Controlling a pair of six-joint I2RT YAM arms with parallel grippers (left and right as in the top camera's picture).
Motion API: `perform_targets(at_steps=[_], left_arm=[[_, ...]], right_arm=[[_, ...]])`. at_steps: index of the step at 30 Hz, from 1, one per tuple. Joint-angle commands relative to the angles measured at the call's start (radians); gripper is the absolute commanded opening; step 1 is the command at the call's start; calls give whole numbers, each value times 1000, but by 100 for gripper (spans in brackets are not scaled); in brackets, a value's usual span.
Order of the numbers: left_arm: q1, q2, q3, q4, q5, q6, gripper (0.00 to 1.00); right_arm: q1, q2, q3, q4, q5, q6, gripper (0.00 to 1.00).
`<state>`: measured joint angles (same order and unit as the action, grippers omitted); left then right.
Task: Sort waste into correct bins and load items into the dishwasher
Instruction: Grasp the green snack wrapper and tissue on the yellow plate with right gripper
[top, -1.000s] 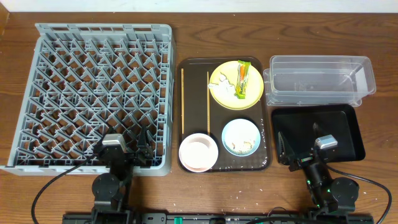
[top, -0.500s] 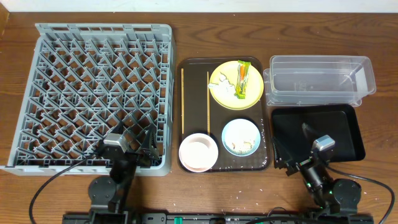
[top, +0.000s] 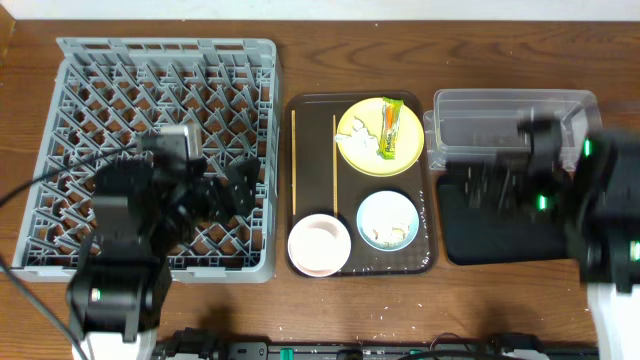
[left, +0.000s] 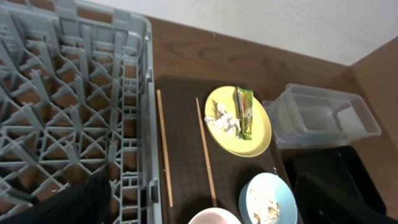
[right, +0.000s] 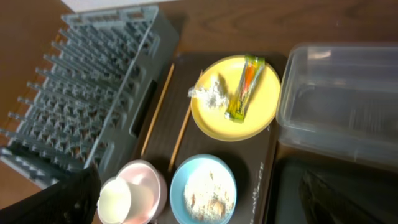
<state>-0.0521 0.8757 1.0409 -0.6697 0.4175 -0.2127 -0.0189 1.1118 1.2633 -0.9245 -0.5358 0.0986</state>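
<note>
Nothing is done yet: wrapper (top: 388, 128), paper (top: 358, 137), crumbs (top: 385, 232) and dishes (top: 319, 243) sit on the mid-table brown tray (top: 310, 105), your left-edge rack (top: 70, 50) and right-edge bins (top: 470, 97) hold nothing, left gripper (top: 232, 188) and right gripper (top: 492, 182) gape empty.

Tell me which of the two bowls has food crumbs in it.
The light blue bowl, on the brown tray right of the white-pink bowl: pale crumbs lie in it; the white-pink one holds a small white cup.

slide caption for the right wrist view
Yellow plate with wrapper and crumpled paper, blue bowl of crumbs and pink bowl on a brown tray beside the rack
</note>
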Motion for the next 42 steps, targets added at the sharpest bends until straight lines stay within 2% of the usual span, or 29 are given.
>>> perform_targets(at_steps=[1, 3, 4, 8, 10, 11, 13, 18, 20, 22, 23, 24, 26, 27, 29, 30, 33, 34, 35, 37, 38, 39, 40, 41, 42], left_arm=[[6, 64, 50, -23, 74, 8, 95], [6, 79, 50, -38, 72, 9, 95], [6, 84, 50, -40, 72, 9, 95], [6, 89, 49, -41, 68, 9, 95], [6, 90, 49, -41, 69, 9, 95], [6, 90, 49, -41, 68, 9, 95], [6, 90, 49, -41, 68, 9, 95], [6, 90, 49, -41, 69, 9, 95], [6, 90, 49, -41, 69, 9, 95], [6, 90, 49, -41, 68, 9, 95], [6, 90, 49, -41, 68, 9, 95], [6, 90, 49, -41, 68, 9, 95], [6, 90, 49, -41, 69, 9, 95], [6, 90, 49, -41, 68, 9, 95], [6, 90, 49, -41, 68, 9, 95], [6, 90, 49, -41, 68, 9, 95], [6, 90, 49, -41, 68, 9, 95], [6, 90, 49, -41, 68, 9, 95], [6, 90, 49, -41, 68, 9, 95], [6, 90, 49, -41, 68, 9, 95], [6, 90, 49, -41, 68, 9, 95], [6, 90, 49, -41, 68, 9, 95], [6, 90, 49, -41, 69, 9, 95], [6, 90, 49, -41, 68, 9, 95], [6, 90, 49, -41, 68, 9, 95]], right_arm=[[7, 174, 126, 2, -145, 58, 99], [43, 257, 127, 140, -237, 65, 99], [80, 290, 129, 162, -177, 67, 99], [378, 472, 130, 171, 384, 127, 99], [440, 552, 130, 203, 558, 164, 98], [455, 588, 130, 227, 607, 180, 93], [481, 714, 130, 337, 626, 195, 80], [483, 938, 130, 545, 560, 222, 73], [484, 989, 130, 582, 494, 219, 63], [484, 993, 130, 577, 509, 220, 18], [481, 979, 130, 575, 504, 224, 7], [478, 965, 130, 571, 504, 228, 1], [455, 880, 131, 530, 504, 247, 1], [426, 792, 131, 486, 504, 246, 11], [403, 730, 130, 458, 505, 245, 25], [399, 728, 130, 448, 505, 232, 39], [402, 774, 130, 435, 505, 219, 39], [402, 786, 130, 435, 505, 219, 35], [405, 806, 130, 433, 504, 219, 22], [412, 827, 130, 432, 501, 219, 15], [415, 834, 130, 435, 501, 219, 15], [419, 837, 130, 443, 503, 218, 20], [420, 837, 130, 451, 513, 218, 33], [420, 837, 130, 467, 558, 219, 73], [420, 837, 130, 476, 600, 219, 81]])
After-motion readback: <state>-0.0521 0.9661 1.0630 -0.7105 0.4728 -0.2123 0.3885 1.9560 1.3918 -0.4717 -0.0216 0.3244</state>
